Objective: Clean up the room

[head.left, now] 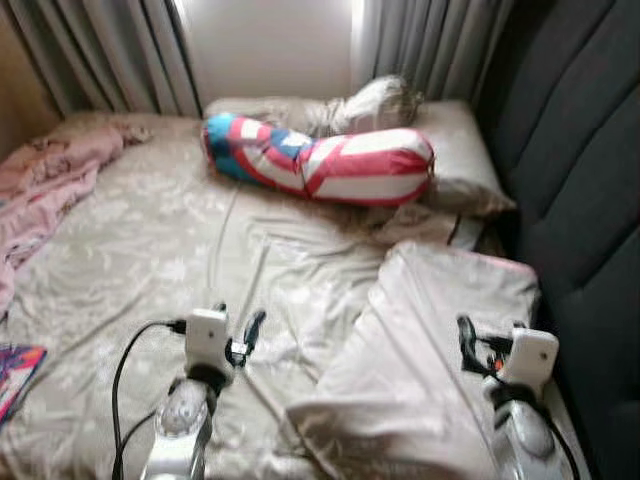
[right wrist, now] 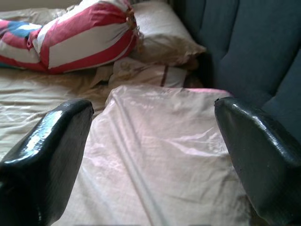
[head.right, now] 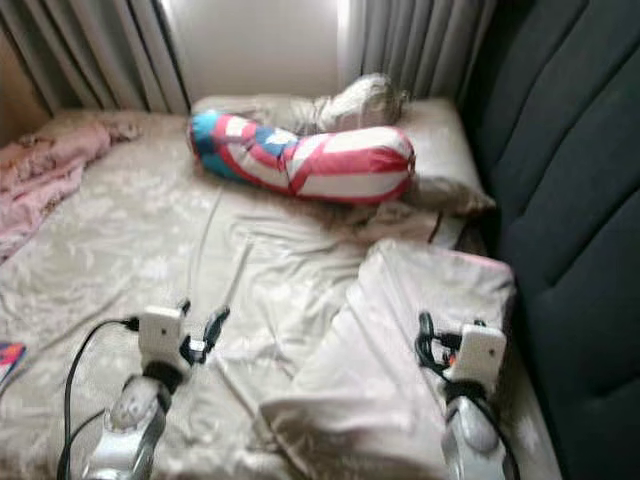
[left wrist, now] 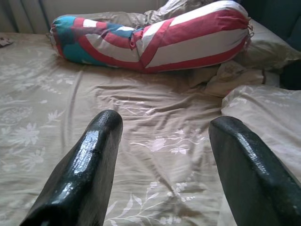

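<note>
No readable writing or brand marks anywhere; no containers either.

Bed (head.left: pixel 150 250) w/ beige floral sheet, rumpled. Long bolster (head.left: pixel 320 158) striped red/white w/ blue-teal patches lies across the far end, near the curtains (head.left: pixel 120 50). Behind it a crumpled pale cloth (head.left: pixel 375 100), and a beige pillow (head.left: pixel 455 150) just beside the bolster's right end, up against the dark padded headboard (head.left: pixel 580 200). Small folded cloth (right wrist: pixel 141 73) sits between that pillow and a pale pink-white blanket (head.left: pixel 440 340), which is folded over the bed's near right part. Pink blanket (head.left: pixel 50 185) bunched at the left edge of the bed. Bit of a colourful book or mag (head.left: pixel 15 375) at the near left edge; print too blurred to read.

Left gripper (left wrist: pixel 162 141) hovers over the sheet, near centre-left, fingers (left wrist: pixel 89 165) wide apart, nothing between them. Right gripper (right wrist: pixel 153 132) hovers over the pale blanket, next to the headboard, fingers (right wrist: pixel 51 150) also wide apart, holding nothing. Black cable (head.left: pixel 130 370) loops off the left wrist.
</note>
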Available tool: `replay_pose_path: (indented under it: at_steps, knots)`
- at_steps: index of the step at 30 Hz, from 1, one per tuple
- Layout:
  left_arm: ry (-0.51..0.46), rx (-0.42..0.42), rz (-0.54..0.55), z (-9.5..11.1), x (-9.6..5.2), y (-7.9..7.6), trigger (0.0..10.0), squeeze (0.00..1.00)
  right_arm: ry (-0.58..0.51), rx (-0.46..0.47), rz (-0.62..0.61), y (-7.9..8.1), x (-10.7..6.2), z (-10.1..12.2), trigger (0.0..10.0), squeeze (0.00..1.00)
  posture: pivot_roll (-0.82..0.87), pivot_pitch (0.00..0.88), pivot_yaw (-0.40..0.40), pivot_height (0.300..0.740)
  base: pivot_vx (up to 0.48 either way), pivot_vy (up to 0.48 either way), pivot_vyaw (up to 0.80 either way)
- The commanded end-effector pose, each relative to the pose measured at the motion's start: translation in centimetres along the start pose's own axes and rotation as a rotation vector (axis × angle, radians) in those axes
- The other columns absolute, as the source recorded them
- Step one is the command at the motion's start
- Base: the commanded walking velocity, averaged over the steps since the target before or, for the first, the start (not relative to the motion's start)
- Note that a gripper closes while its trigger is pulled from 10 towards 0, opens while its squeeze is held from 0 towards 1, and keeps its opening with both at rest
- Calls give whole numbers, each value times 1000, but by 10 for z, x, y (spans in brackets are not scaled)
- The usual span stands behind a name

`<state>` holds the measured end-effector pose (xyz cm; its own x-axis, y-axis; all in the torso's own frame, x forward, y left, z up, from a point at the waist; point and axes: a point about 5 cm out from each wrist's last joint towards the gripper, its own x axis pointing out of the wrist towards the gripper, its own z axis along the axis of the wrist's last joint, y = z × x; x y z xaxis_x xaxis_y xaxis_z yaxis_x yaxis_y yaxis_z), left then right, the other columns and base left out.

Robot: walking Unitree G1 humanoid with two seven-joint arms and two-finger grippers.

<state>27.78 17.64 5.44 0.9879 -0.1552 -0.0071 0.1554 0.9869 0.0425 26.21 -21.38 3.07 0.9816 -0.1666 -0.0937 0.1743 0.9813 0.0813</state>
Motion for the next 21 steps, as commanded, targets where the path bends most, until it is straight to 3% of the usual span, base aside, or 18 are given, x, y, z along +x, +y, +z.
replay_pose_path:
  at_steps: [1,13,21]
  knots:
    - [-6,0,6,2,-1,1,10000,0,7,2,-4,-1,1,0,10000,0,-89,0,-55,740,0,-382,0]
    - [-4,1,-1,2,-2,1,10000,0,31,6,-29,-3,-1,-3,10000,0,-90,0,-54,740,0,-394,0]
    - [-1,-8,-2,2,-2,1,10000,0,49,4,-35,-4,-2,-6,10000,0,-90,0,-54,740,0,0,0]
